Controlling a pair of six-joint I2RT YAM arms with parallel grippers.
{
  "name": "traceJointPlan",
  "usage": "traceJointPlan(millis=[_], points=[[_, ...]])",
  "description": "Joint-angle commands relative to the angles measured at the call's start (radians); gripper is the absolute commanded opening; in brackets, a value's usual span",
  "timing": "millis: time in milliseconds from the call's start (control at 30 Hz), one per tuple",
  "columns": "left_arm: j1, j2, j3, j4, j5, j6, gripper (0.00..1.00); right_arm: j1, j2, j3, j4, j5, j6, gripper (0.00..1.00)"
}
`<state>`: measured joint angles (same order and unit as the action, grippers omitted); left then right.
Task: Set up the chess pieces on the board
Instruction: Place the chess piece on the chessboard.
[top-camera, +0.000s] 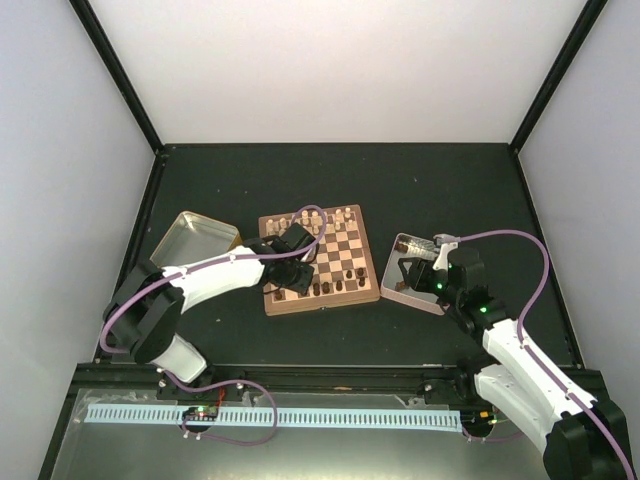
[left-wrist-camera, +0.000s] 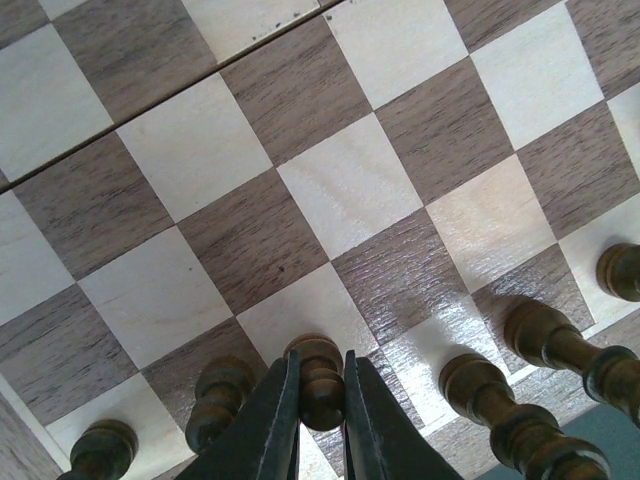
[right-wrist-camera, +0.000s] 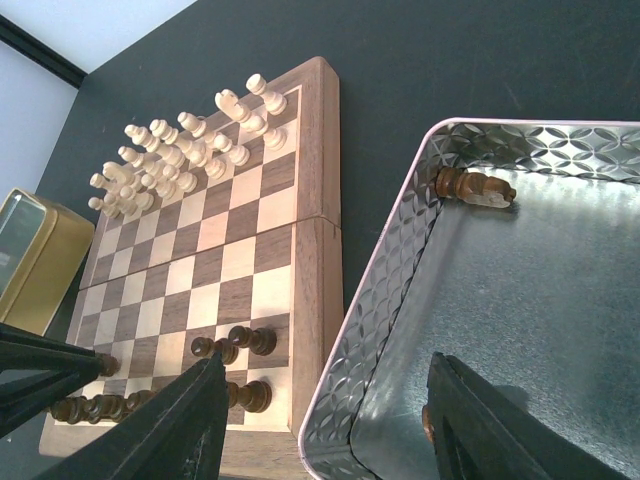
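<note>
A yellow-rimmed metal tin (top-camera: 192, 240) lay toward the left of the black bench (top-camera: 420, 190), well apart from a pink-rimmed, embossed metal tray (right-wrist-camera: 560, 300) on the right.

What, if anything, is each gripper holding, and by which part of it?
The left gripper pinches a small dark brown wooden chess piece across its ringed stem, below the rounded top. The right gripper is open and holds nothing.

The board (right-wrist-camera: 230, 255) is chequered pale tan and dark brown, woodgrained, with a brown border; cream pieces (right-wrist-camera: 180, 150) far, dark brown pieces (right-wrist-camera: 250, 340) near; right, a silver tray (right-wrist-camera: 385, 300), pink-rimmed, embossed with a petal pattern; left, a golden-yellow tin (right-wrist-camera: 40, 260); the table (right-wrist-camera: 450, 60) black.
</note>
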<state>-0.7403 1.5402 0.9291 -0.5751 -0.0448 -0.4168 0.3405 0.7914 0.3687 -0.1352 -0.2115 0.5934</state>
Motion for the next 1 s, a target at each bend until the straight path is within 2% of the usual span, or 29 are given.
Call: traceJointPlan(millis=[0, 667, 967], points=[[0.01, 0.021, 0.038, 0.016, 0.021, 0.02, 0.08, -0.003, 0.002, 0.021, 0.015, 0.002, 0.003, 0.55], [0.025, 0.021, 0.036, 0.031, 0.028, 0.03, 0.25, -0.003, -0.006, 0.032, -0.021, 0.024, 0.013, 0.56], [0.032, -0.04, 0.056, 0.031, 0.039, 0.025, 0.27, -0.003, 0.046, 0.086, -0.125, 0.185, 0.065, 0.55]])
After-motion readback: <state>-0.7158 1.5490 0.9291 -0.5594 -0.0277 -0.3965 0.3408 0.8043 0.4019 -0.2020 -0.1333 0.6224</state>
